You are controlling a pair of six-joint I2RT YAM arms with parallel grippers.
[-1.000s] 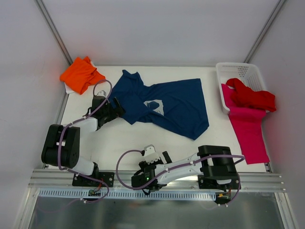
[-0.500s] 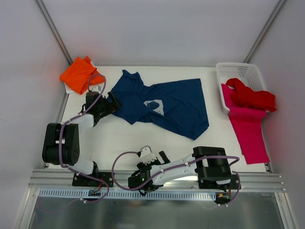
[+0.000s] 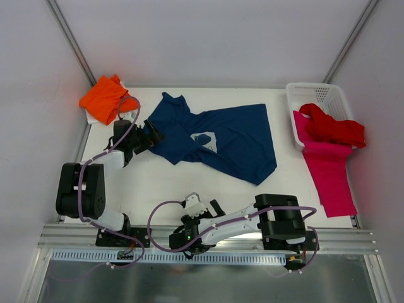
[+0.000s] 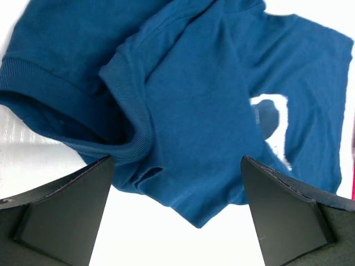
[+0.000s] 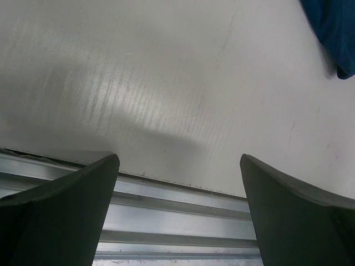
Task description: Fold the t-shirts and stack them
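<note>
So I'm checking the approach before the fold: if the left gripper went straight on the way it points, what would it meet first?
Probably the navy t-shirt: its ribbed, bunched edge lies straight ahead between the open jaws of the left gripper. Their height above the cloth is unclear.

Spread t-shirt (image 3: 221, 142) flat on mid-bench (image 3: 158, 183). Bunched t-shirt (image 3: 106, 98) at far-left corner. Mesh basket (image 3: 315, 93) at far-right corner, holding crumpled t-shirt (image 3: 334, 129) atop trailing t-shirt (image 3: 331, 177), spilling over near rim along bench's right edge. Left hand (image 4: 176, 160) above spread t-shirt's left end. Right hand (image 5: 177, 210) over near edge, in front of spread t-shirt.
</note>
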